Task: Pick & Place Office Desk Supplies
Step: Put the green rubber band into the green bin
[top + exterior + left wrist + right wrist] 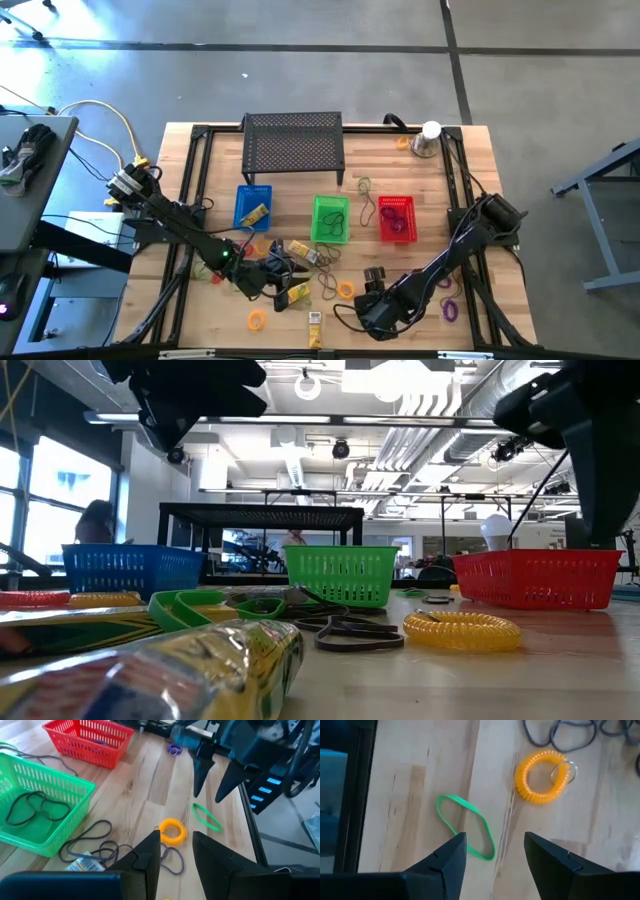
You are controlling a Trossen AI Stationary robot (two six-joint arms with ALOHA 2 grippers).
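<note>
Two pincers: left pincer (176,851) and right pincer (495,852) are held apart, empty.
Risk: green band (466,833) lies flat on counter (410,780); it may be missed or pushed.

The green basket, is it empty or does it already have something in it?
Not empty. The green basket holds dark loops lying on its floor, seen in the left wrist view and from above. Nothing else shows inside it.
</note>
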